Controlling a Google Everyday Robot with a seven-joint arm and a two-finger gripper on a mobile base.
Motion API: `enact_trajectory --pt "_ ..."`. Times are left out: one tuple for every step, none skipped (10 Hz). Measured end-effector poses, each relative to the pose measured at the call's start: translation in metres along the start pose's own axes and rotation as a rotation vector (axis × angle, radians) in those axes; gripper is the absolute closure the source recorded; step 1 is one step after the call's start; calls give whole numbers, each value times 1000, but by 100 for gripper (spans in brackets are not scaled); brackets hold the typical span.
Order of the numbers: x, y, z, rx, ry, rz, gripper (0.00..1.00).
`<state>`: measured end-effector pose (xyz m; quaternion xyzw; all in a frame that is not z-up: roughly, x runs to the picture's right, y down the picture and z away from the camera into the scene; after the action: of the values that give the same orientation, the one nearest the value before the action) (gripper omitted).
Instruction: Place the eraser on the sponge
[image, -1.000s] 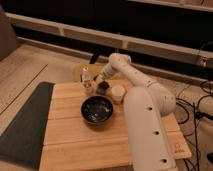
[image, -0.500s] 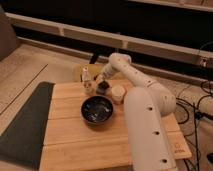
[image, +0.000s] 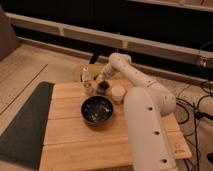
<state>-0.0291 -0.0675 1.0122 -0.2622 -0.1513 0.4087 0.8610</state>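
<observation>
- The gripper (image: 103, 81) hangs at the far edge of the wooden table (image: 75, 145), pointing down from the bent end of the white arm (image: 145, 115).
- From where I stand I cannot tell whether it is open, closed or clamped on something.
- Right under it sits the eraser (image: 103, 88), a small blackish-brown block, blunt-cornered and much darker than the pale wood around it.
- Its top edge meets the tip of the gripper, and I cannot tell whether the two touch or whether the block rests on the wood.
- Just to the right of the eraser stands a white cup (image: 118, 93), upright and larger than the block.
- Just to its left is a small pale object (image: 90, 89), too blurred to name.
- Behind that one, a little white bottle (image: 86, 75) stands upright.
- Nearer to me, in the middle of the table, is a dark round bowl (image: 97, 110), close to the eraser but apart from it.
- A dark mat (image: 25, 125) lies along the table's left side.
- Black cables (image: 192, 107) trail over the floor on the right.
</observation>
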Motion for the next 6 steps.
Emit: enact_trajectory --pt "0 0 0 0 0 0 24" --pt "0 0 0 0 0 0 20" --pt "0 0 0 0 0 0 20" --pt "0 0 0 0 0 0 20" --pt "0 0 0 0 0 0 20" --pt "0 0 0 0 0 0 20"
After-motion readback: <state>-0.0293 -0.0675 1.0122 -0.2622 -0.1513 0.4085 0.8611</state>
